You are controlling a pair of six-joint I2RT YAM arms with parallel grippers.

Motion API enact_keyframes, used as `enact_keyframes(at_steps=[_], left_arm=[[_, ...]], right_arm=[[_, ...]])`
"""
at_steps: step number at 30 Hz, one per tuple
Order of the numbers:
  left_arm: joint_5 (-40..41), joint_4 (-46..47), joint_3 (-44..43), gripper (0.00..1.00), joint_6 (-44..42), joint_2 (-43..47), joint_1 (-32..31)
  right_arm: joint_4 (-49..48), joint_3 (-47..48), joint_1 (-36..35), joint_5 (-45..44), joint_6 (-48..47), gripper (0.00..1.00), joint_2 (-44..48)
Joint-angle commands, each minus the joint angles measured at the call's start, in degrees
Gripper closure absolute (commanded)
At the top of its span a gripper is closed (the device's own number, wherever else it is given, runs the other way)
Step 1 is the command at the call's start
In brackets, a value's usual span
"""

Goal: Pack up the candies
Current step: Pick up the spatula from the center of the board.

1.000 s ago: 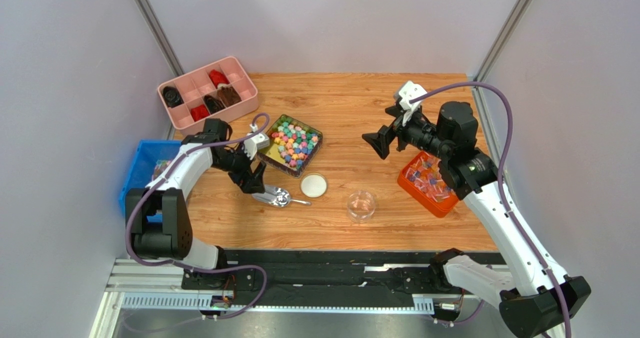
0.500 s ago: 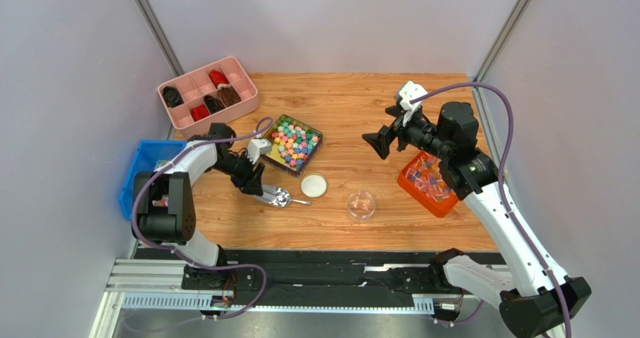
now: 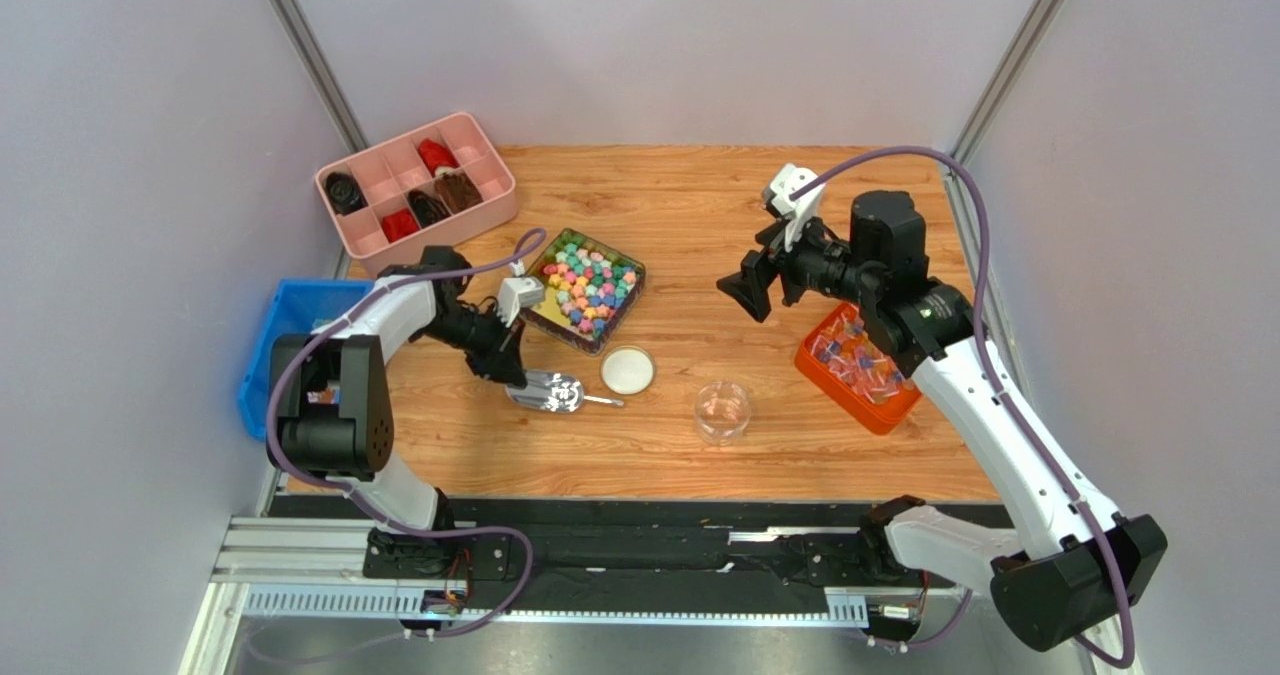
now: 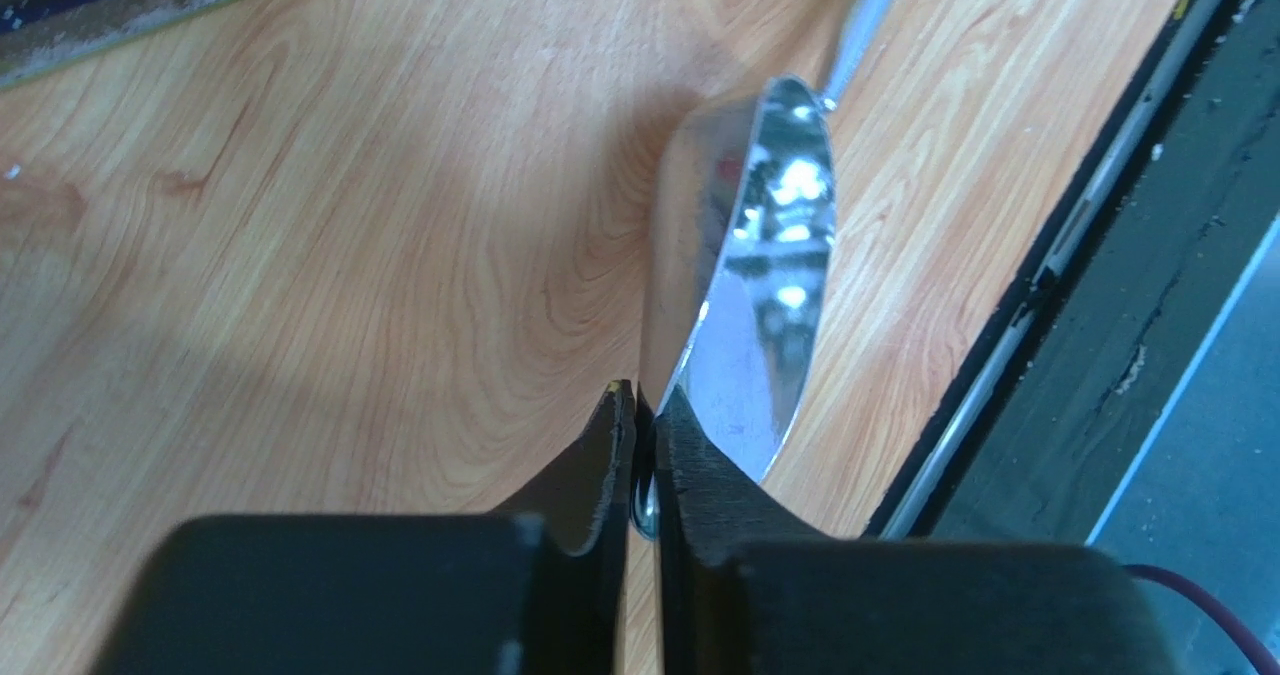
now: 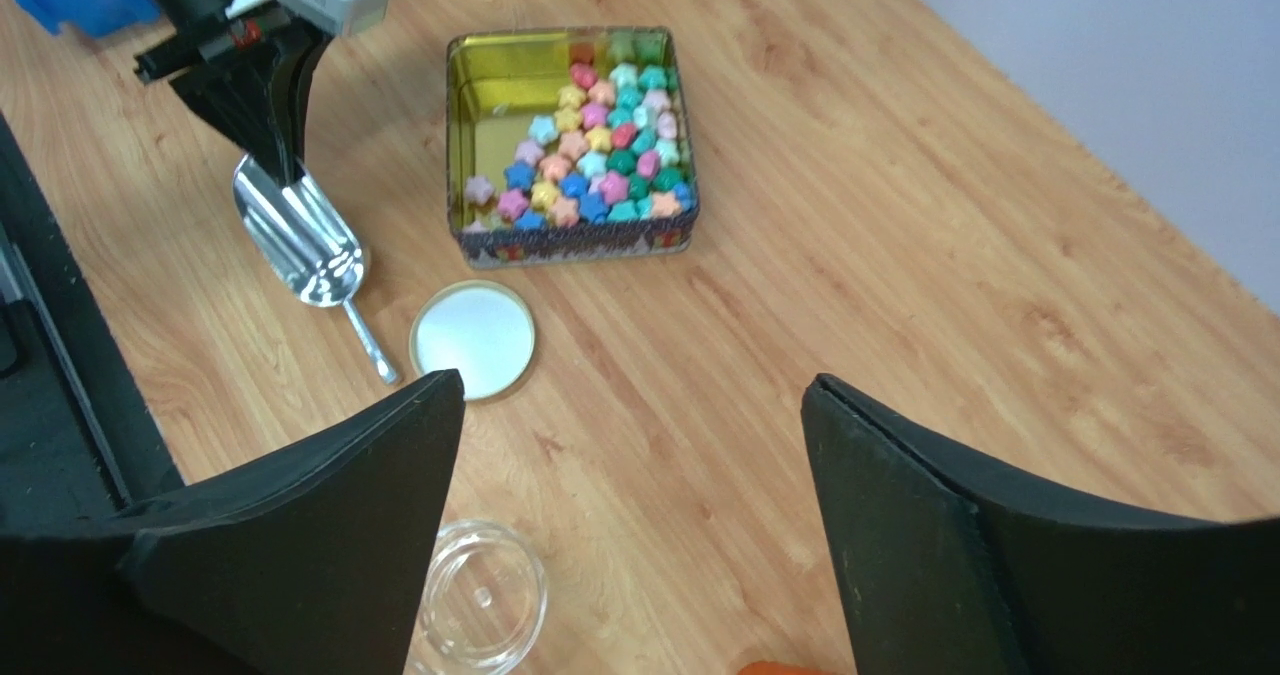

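Observation:
The candies (image 3: 586, 282) are small pastel pieces filling most of a square tin (image 3: 546, 312) left of the table's middle; they also show in the right wrist view (image 5: 609, 143). A shiny metal scoop (image 3: 559, 393) lies on the wood in front of the tin. My left gripper (image 3: 508, 371) is shut on the rear rim of the scoop (image 4: 751, 300), which is pinched between the fingertips (image 4: 643, 405). My right gripper (image 3: 747, 288) hangs open above the table's middle, holding nothing (image 5: 631, 390). A clear round jar (image 3: 723, 410) stands empty near the front.
A white round lid (image 3: 627, 371) lies between the scoop and the jar. An orange bin (image 3: 857, 368) of wrapped sweets stands at right. A pink divided tray (image 3: 416, 180) is at back left and a blue bin (image 3: 286, 338) sits off the left edge.
My left gripper has closed from wide open onto the scoop's rim. The right arm has shifted a little to the left, its gripper staying open.

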State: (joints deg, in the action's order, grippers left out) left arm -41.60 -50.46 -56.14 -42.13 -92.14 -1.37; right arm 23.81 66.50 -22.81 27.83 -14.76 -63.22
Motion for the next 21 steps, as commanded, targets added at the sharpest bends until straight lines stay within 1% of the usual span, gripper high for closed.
enact_keyframes(at_steps=[1,2,5,8,9,11,12,14,16,17,18,21], left_arm=[[-3.3,-1.31,-1.78,0.98,-2.26,1.43,0.31],[-3.48,-1.48,-1.78,1.0,-2.26,1.52,0.31],[-4.27,-2.27,-2.39,1.0,-2.08,2.57,0.84],[-5.59,-3.33,-3.79,1.0,-1.91,4.15,1.01],[-5.94,-3.51,-4.15,1.0,-1.73,5.2,2.58],[-6.73,-3.6,-5.2,1.0,-0.94,6.53,3.64],[-7.0,-3.42,-5.38,1.0,-0.59,7.92,4.0],[-7.87,-2.81,-5.82,1.0,0.9,9.51,5.23],[-8.4,-2.28,-5.82,1.0,2.48,11.89,6.02],[-8.58,-1.41,-5.48,1.0,3.19,12.68,6.72],[-8.49,-0.7,-5.3,1.0,3.8,14.42,6.99],[-7.62,3.25,-3.81,1.0,7.84,17.59,8.04]], right_arm=[[6.41,1.09,-1.01,0.2,-4.47,0.14,-1.29],[7.38,0.74,-1.27,0.03,-5.35,0.15,-1.64],[12.38,-0.32,-2.23,-0.85,-9.05,0.19,-2.69],[16.87,-1.89,-4.34,-3.66,-12.2,0.22,-3.49],[18.79,-2.34,-5.13,-5.49,-13.0,0.25,-3.92],[20.48,-3.92,-7.67,-7.52,-14.58,0.27,-4.36],[21.79,-4.53,-8.39,-9.27,-14.94,0.32,-4.71],[22.85,-6.55,-10.4,-10.78,-15.55,0.34,-5.24],[23.91,-7.96,-11.73,-13.94,-16.08,0.39,-5.68],[24.17,-9.27,-12.69,-14.82,-16.35,0.42,-5.69],[24.61,-9.8,-13.05,-16.13,-16.7,0.48,-5.69],[26.62,-10.77,-14.02,-17.02,-17.05,0.56,-5.68]])
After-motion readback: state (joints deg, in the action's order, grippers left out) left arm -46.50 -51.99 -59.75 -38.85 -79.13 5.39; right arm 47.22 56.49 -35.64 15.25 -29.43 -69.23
